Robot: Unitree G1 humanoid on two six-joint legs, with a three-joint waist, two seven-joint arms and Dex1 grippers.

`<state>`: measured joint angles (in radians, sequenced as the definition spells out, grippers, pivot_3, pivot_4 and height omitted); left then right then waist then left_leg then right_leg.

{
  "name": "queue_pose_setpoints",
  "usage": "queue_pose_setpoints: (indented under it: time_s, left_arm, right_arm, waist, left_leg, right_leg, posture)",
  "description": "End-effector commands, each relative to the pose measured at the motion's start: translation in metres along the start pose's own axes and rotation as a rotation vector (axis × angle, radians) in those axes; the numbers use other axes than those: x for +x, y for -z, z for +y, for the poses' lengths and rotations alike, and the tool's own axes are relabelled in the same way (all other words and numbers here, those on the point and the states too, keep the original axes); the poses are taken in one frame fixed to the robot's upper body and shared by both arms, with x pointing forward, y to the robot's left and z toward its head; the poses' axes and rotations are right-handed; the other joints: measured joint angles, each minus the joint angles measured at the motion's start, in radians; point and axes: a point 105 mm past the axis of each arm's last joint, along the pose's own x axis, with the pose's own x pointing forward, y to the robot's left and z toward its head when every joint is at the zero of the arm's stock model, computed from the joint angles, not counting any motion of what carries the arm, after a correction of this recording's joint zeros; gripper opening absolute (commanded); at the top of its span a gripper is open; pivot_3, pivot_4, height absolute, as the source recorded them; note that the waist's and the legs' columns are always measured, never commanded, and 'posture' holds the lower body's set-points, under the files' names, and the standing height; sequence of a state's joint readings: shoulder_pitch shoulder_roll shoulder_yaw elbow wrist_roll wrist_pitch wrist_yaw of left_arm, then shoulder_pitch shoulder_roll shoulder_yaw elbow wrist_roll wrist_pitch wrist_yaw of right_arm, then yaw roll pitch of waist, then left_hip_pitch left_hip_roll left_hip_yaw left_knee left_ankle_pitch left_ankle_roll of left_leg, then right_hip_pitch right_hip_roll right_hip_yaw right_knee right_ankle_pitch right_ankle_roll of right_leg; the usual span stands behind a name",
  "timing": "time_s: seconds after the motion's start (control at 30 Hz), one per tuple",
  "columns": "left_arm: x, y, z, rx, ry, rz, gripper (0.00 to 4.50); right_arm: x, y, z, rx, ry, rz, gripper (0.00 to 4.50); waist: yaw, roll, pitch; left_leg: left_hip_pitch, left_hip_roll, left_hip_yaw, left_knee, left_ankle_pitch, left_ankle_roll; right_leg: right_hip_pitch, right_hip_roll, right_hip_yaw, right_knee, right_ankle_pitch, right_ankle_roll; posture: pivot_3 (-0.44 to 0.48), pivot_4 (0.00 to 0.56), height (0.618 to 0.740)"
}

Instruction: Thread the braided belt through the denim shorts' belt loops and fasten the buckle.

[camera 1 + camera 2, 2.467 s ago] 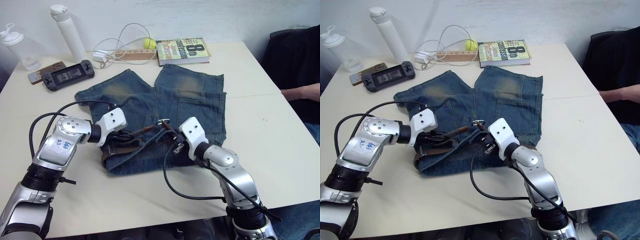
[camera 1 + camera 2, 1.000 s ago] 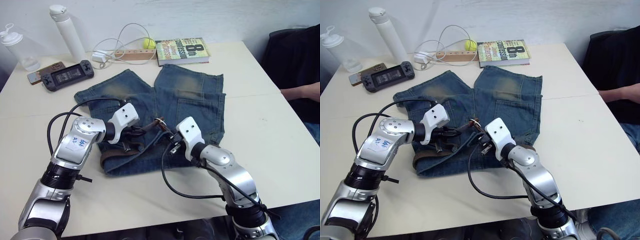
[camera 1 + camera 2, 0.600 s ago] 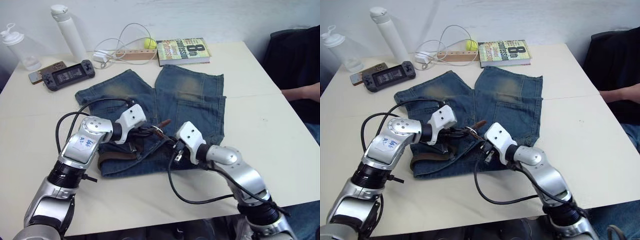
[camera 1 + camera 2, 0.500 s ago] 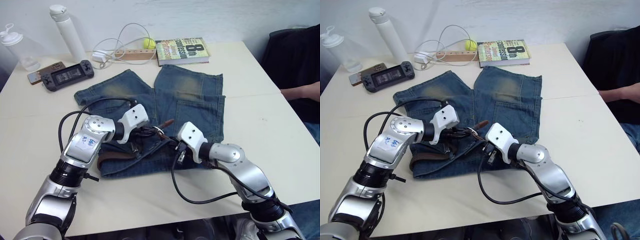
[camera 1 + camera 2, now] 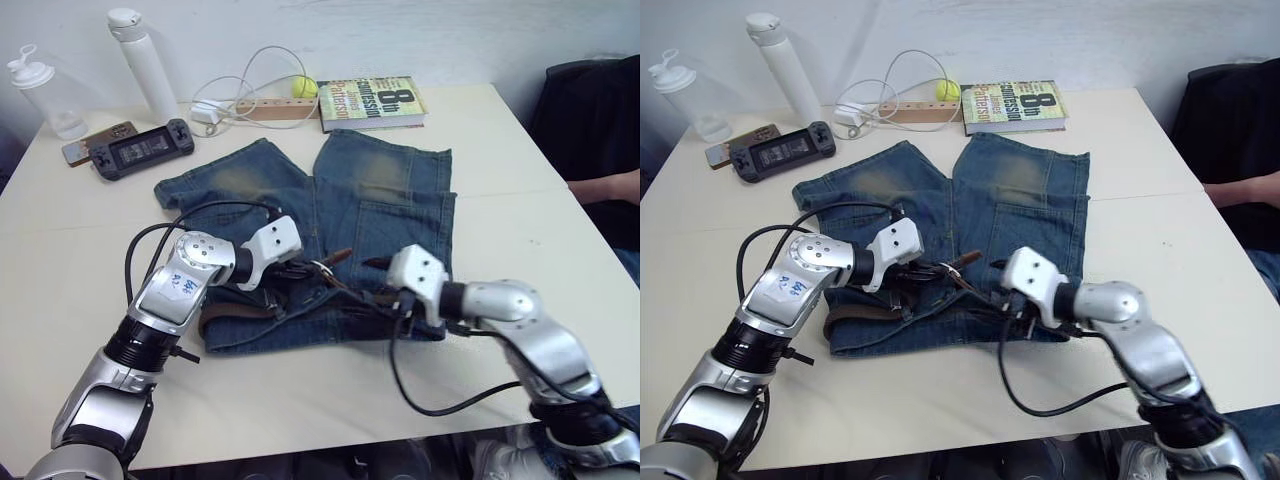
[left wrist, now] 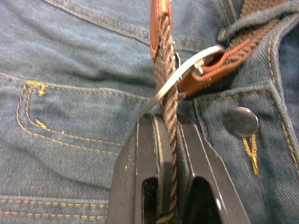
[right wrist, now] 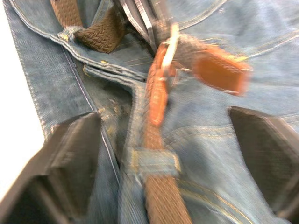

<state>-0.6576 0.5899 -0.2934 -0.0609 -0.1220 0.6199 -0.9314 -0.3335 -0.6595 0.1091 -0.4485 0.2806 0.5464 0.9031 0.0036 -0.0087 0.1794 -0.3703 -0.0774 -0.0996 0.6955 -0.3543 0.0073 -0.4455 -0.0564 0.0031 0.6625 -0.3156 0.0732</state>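
Observation:
The denim shorts [image 5: 380, 190] lie flat mid-table with the waistband toward me. The braided belt [image 5: 240, 312] runs along that waistband and passes under a belt loop [image 7: 152, 161]. My left gripper [image 6: 166, 121] is shut on the woven strap just behind its tan tip [image 5: 340, 254]. The strap runs through the silver buckle [image 6: 187, 70] beside the shorts' metal button [image 6: 240, 122]. To the right of the buckle, my right gripper [image 5: 380, 293] hovers low over the waistband. Its fingers [image 7: 74, 154] are spread wide and hold nothing.
At the back stand a white bottle [image 5: 138, 60] and a clear bottle [image 5: 45, 90]. There too lie a game console [image 5: 142, 150], a white cable [image 5: 250, 80], a yellow ball [image 5: 303, 87] and a book [image 5: 372, 100]. A person's arm [image 5: 610, 185] rests at the right edge.
My right gripper has opened and drawn back to the right, away from the buckle. My left gripper still holds the belt end, a little further right.

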Motion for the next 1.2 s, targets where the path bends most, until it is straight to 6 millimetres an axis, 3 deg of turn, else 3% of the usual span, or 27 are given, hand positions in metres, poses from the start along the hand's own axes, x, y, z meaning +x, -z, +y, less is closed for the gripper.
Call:
queue_pose_setpoints:
  time_s: [0.03, 0.17, 0.27, 0.43, 0.53, 0.77, 0.9, 1.0, 1.2]
  left_arm:
    - [0.001, -0.012, 0.0, 0.047, 0.014, -0.029, 0.0]
    - [0.006, -0.026, -0.005, 0.083, 0.036, -0.078, 0.0]
    - [0.01, -0.03, -0.007, 0.1, 0.06, -0.099, 0.0]
    - [0.011, -0.023, -0.005, 0.148, 0.069, -0.061, 0.0]
    - [0.011, -0.026, -0.003, 0.167, 0.074, -0.066, 0.0]
    - [0.01, -0.032, 0.006, 0.177, 0.062, -0.079, 0.0]
    - [0.004, -0.037, 0.01, 0.111, 0.06, -0.114, 0.0]
    - [-0.006, -0.041, 0.012, 0.045, 0.086, -0.141, 1.24]
    - [-0.053, -0.05, 0.013, -0.066, 0.128, -0.188, 3.9]
  right_arm:
    - [-0.015, -0.025, -0.009, -0.05, -0.006, -0.077, 4.42]
    - [-0.013, -0.032, -0.033, -0.14, 0.015, -0.038, 4.42]
    - [-0.002, -0.023, -0.052, -0.193, 0.054, 0.021, 4.42]
    - [0.016, -0.015, -0.052, -0.234, 0.015, 0.026, 4.42]
    - [0.021, -0.016, -0.048, -0.251, -0.02, 0.014, 3.5]
    - [0.021, -0.019, -0.044, -0.276, -0.063, -0.009, 0.06]
    - [0.018, -0.021, -0.046, -0.288, -0.066, -0.015, 0.06]
    - [0.015, -0.02, -0.047, -0.32, -0.084, -0.002, 0.0]
    - [-0.025, -0.01, -0.076, -0.536, -0.079, 0.106, 0.0]
  waist:
    - [-0.002, 0.0, 0.0]
    - [-0.004, 0.0, 0.0]
    - [-0.003, 0.0, 0.0]
    - [-0.003, 0.0, 0.0]
    - [-0.002, 0.0, 0.0]
    - [-0.003, 0.0, 0.0]
    - [-0.005, 0.0, 0.0]
    - [-0.004, 0.0, 0.0]
    - [-0.005, 0.0, 0.0]
  left_leg:
    - [0.0, 0.0, 0.0, 0.0, 0.0, 0.0]
    - [0.0, 0.0, 0.0, 0.0, 0.0, 0.0]
    - [0.0, 0.0, 0.0, 0.0, 0.0, 0.0]
    - [0.0, 0.0, 0.0, 0.001, 0.0, 0.0]
    - [-0.001, 0.0, 0.0, 0.001, 0.0, 0.0]
    - [-0.001, 0.0, 0.0, 0.002, 0.0, 0.0]
    - [-0.001, 0.0, 0.0, 0.002, 0.0, 0.0]
    - [-0.001, 0.0, 0.0, 0.002, 0.0, 0.0]
    - [-0.001, 0.0, 0.0, 0.002, 0.0, 0.0]
  right_leg:
    - [0.0, 0.0, 0.0, 0.0, 0.0, 0.0]
    - [0.0, 0.0, 0.0, 0.0, 0.0, 0.0]
    - [0.0, 0.0, 0.0, 0.0, 0.0, 0.0]
    - [0.0, 0.0, 0.0, -0.001, 0.0, 0.0]
    - [0.0, 0.0, 0.0, 0.0, 0.0, 0.0]
    - [0.0, 0.0, 0.0, 0.0, 0.0, 0.0]
    - [-0.001, 0.0, 0.0, 0.0, 0.0, 0.0]
    - [-0.001, 0.0, 0.0, 0.0, 0.0, 0.0]
    - [-0.001, 0.0, 0.0, 0.0, 0.0, 0.0]
  posture:
    - [0.0, 0.15, 0.734]
    - [0.0, 0.15, 0.734]
    - [0.0, 0.15, 0.734]
    - [0.0, 0.15, 0.734]
    - [0.0, 0.15, 0.734]
    - [0.0, 0.15, 0.734]
    - [0.0, 0.15, 0.734]
    - [0.0, 0.15, 0.734]
    - [0.0, 0.15, 0.734]
